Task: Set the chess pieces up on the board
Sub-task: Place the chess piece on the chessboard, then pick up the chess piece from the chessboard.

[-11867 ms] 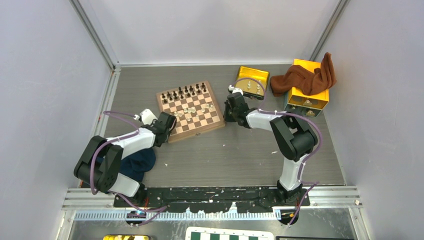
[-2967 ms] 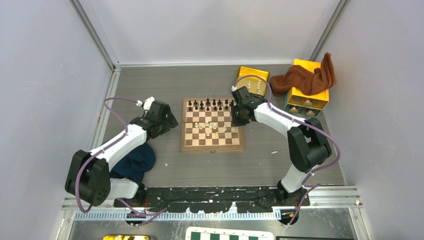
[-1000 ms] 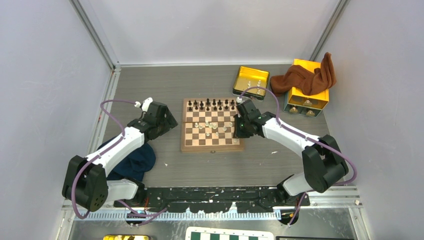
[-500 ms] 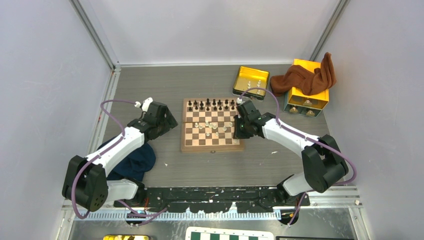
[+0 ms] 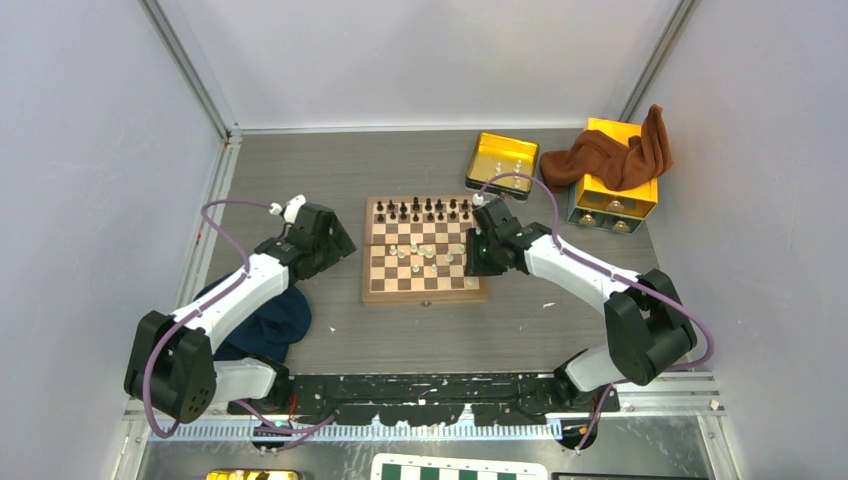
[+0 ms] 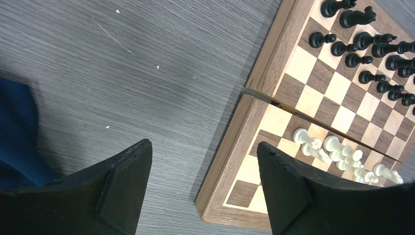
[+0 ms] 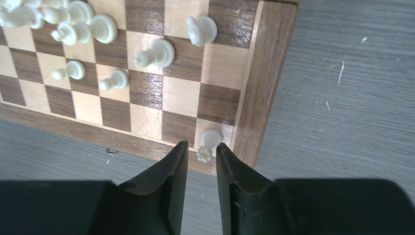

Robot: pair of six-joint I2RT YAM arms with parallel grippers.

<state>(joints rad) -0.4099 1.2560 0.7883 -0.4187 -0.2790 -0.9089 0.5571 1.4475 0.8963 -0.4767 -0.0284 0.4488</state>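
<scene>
Cream rook [image 7: 207,145] between narrowly parted jaws

Matt black plastic fingers [image 7: 171,181] of the right pincer [image 7: 201,146]; between them a smooth, glossy cream-white turned chess piece [image 7: 209,138]; beneath, the small square wooden chessboard [image 7: 259,73], satin-varnished; beside that pincer, a grey wood-grain tabletop [image 7: 342,98], matt and flecked; by the left pincer [image 6: 203,143], soft dark-blue cloth [image 6: 17,132].

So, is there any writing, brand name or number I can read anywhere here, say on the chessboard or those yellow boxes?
None can be read.
The wooden chessboard has no letters or numbers along its border.
The yellow tin and the yellow drawer box show no legible label, and no other view shows one either.
</scene>
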